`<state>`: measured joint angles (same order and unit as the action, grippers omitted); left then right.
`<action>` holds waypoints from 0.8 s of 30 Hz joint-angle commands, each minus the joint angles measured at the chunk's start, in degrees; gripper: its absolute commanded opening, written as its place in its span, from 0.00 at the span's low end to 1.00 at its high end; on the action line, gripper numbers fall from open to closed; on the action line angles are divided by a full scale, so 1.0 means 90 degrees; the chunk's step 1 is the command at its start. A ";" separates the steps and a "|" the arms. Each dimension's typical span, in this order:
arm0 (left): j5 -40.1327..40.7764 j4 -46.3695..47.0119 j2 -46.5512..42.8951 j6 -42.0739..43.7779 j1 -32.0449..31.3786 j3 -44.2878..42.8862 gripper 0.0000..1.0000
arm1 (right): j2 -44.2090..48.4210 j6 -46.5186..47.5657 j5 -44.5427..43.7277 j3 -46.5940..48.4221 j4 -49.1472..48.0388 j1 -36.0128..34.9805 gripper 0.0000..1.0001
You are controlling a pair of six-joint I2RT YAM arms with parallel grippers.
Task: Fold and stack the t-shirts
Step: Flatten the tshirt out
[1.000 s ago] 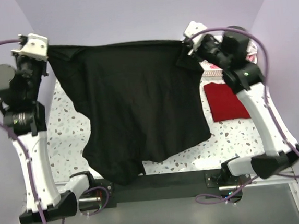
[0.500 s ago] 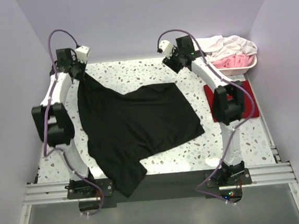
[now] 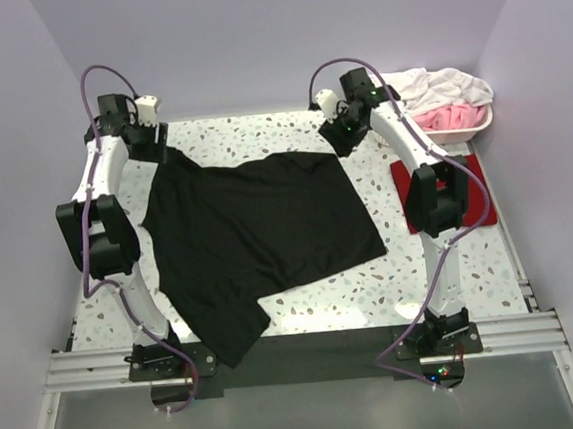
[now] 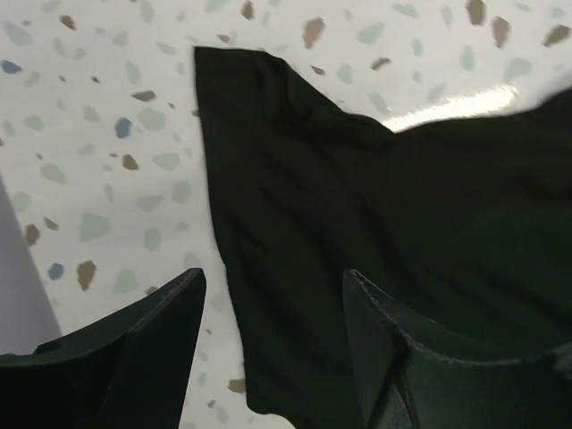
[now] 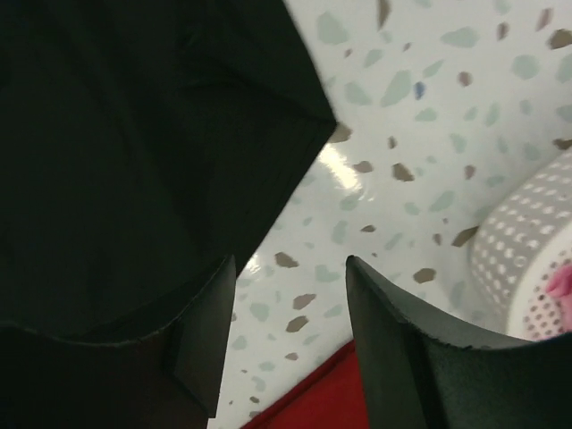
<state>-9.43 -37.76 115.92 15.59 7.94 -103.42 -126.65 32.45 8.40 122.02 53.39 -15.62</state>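
The black t-shirt (image 3: pixel 262 222) lies spread on the speckled table (image 3: pixel 259 132), with its lower left part draped over the near edge. My left gripper (image 3: pixel 156 146) hovers open just above the shirt's far left corner (image 4: pixel 268 179), holding nothing. My right gripper (image 3: pixel 342 139) is open beside the far right corner (image 5: pixel 179 134), its fingers over bare table. The dark red t-shirt (image 3: pixel 469 173) lies folded flat at the right, partly hidden by my right arm; its edge (image 5: pixel 313 398) shows below the right fingers.
A white perforated basket (image 3: pixel 479 122) with white and pink clothes stands at the back right corner; its wall (image 5: pixel 527 241) is close to my right gripper. Purple walls enclose the table on three sides.
Both grippers have opened and let go of the black t-shirt. The shirt, held up by its corners a second ago, now lies flat, and both arms have come down to the far side.
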 commanded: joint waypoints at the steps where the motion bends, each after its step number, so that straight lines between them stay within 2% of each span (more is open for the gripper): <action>1: -0.0933 -0.0277 -0.0633 0.0113 0.0016 0.0649 0.67 | 0.0166 0.0212 0.0589 -0.0411 0.0816 -0.0149 0.54; 5: -0.1110 -0.0667 -0.0722 0.0152 0.0025 0.1362 0.63 | -0.0019 0.0252 0.0483 -0.0957 0.0875 -0.0247 0.42; 9: -0.1023 -0.0775 -0.0751 0.0240 0.0025 0.1870 0.62 | 0.0048 0.0301 0.0317 -0.1534 0.0563 -0.0257 0.36; 12: -0.0916 -0.0785 -0.0751 0.0269 0.0025 0.2144 0.60 | 0.0224 0.0408 0.0122 -0.2430 0.0290 -0.0257 0.31; 20: -0.0476 -0.0746 -0.0653 0.0435 0.0025 0.2584 0.56 | 0.1199 0.0701 -0.0162 -0.4405 -0.0072 -0.0325 0.26; 24: -0.0213 -0.0775 -0.0497 0.0513 0.0025 0.2662 0.55 | 0.1823 0.0984 0.0032 -0.5264 0.0366 -0.0442 0.25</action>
<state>-13.63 -44.47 110.63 18.55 7.90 -80.07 -113.80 38.26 8.27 79.68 53.17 -18.59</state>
